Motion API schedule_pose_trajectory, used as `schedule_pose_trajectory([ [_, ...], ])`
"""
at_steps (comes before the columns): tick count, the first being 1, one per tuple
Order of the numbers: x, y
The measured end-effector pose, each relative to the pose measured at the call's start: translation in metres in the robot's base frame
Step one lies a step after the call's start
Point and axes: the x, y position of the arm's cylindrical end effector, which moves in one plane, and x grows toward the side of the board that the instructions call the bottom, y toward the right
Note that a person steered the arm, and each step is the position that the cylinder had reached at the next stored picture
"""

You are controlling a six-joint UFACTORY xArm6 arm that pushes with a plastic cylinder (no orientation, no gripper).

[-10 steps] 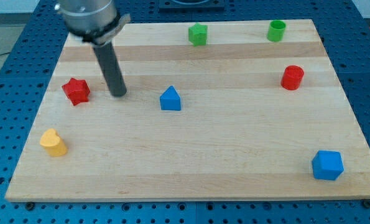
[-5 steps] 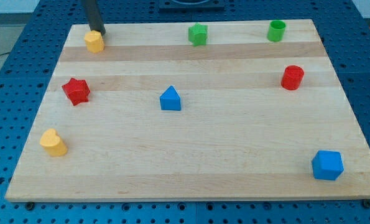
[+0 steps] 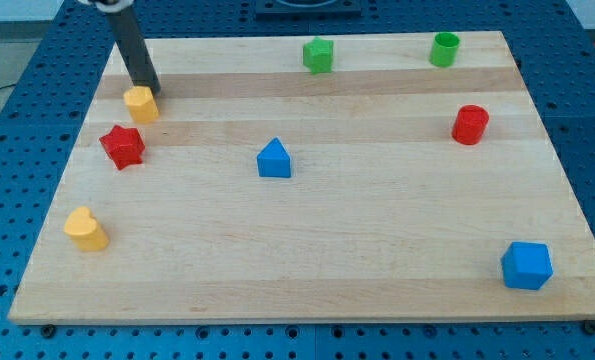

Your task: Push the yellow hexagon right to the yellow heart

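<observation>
Yellow hexagon sits nr the bench's top-left corner, a little in from the left edge, w/ my tip touching its upper-right side; the dark rod slants up and leftward out of the view's top. No jaws on this arm (just the rod), so nothing is held, only pressed against.

Yellow heart lies well apart, low on the left side, nr the bottom-left corner. Red star is just below the hexagon, close but not touching, between hexagon and heart along the left edge.

Blue house-shaped block sits left of the bench's centre. Green star-ish block is at the top edge, abt mid-width; green cylinder is further along the top edge toward the top-right corner. Red cylinder sits below it, nr the right edge. Blue block (exact shape unclear, chunky, several flat sides) is by the bottom-right corner.

Bench is pale wood w/ lighter and darker strips.
</observation>
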Motion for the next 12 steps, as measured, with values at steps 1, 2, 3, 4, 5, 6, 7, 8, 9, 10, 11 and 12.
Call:
schedule_pose_trajectory([
  [1, 0.041, 0.026],
  [2, 0.060, 0.046],
  [3, 0.016, 0.020],
  [4, 0.041, -0.042],
  [5, 0.068, -0.004],
  [6, 0.027, 0.004],
  [7, 0.059, 0.020],
  [8, 0.133, 0.025],
  [9, 0.099, 0.007],
  [10, 0.096, 0.018],
  [11, 0.123, 0.049],
  [12, 0.156, 0.073],
])
